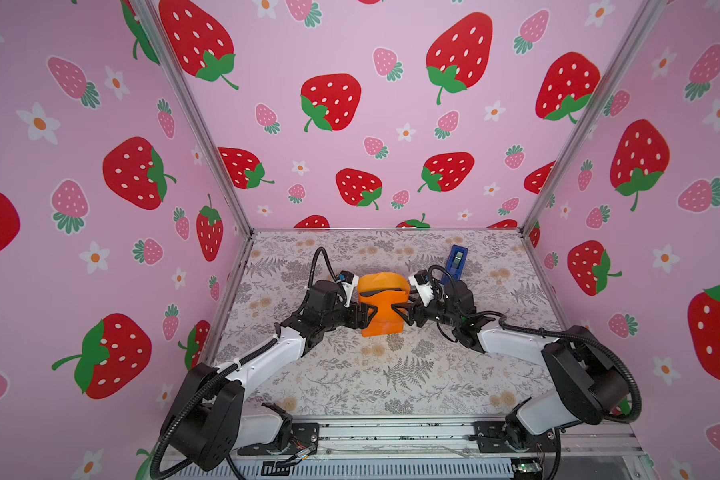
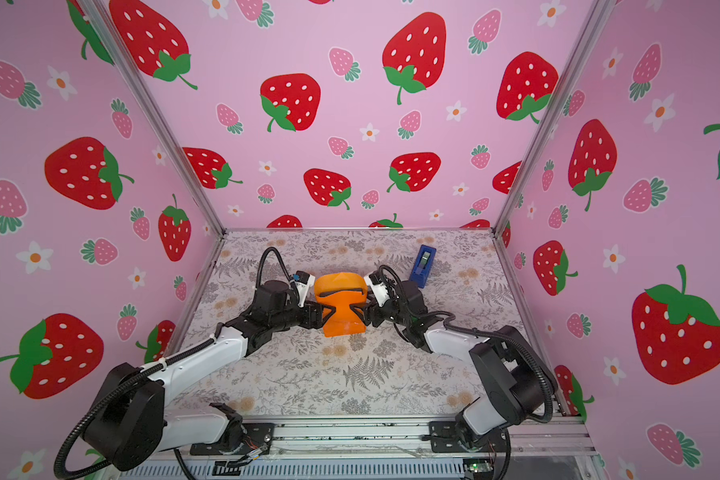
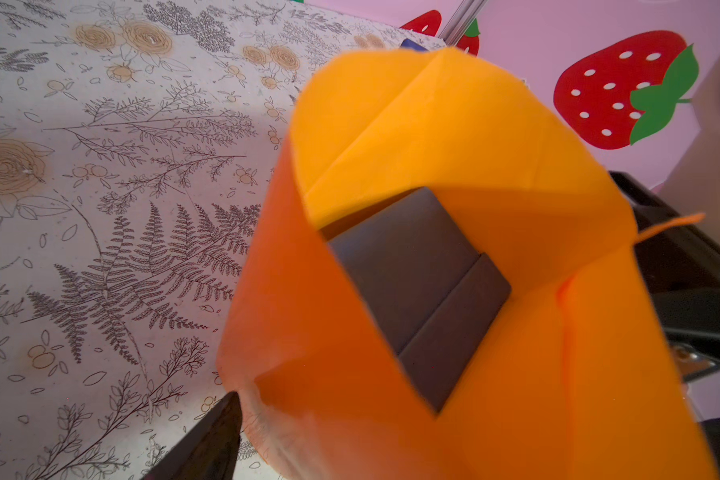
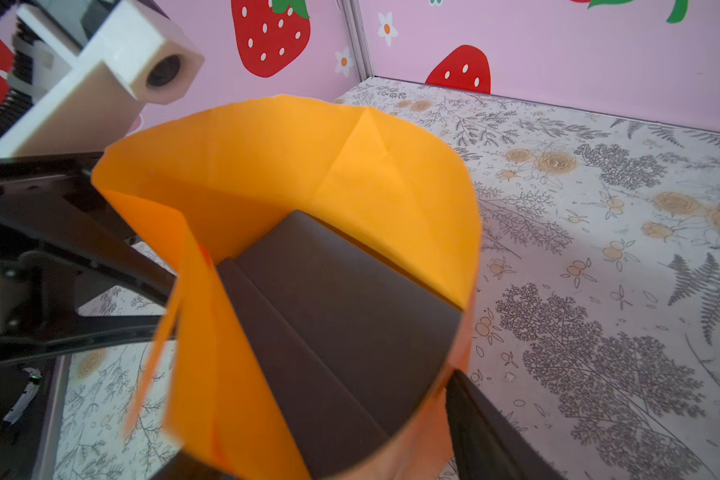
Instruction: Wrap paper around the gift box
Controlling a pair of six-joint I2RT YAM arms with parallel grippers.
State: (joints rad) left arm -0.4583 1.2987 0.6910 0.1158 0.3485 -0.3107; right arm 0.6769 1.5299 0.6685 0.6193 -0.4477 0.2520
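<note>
Floral table (image 1: pixel 391 386), tape dispenser (image 1: pixel 457 258) (blue)

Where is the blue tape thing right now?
In both top views the tape dispenser stands on the floral table covering near the back right, just behind the right arm's wrist and away from the orange paper.

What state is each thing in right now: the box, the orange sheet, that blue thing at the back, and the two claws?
Slate-blue cardboard gift box: lid on, ends uncovered.
Bright-orange paper sheet: curled around the box, ends unfolded.
Bright-blue tape dispenser: lying apart, untouched.
Left gripper: spread wide, straddling the paper's side.
Right gripper: spread wide, straddling the opposite side.
</note>
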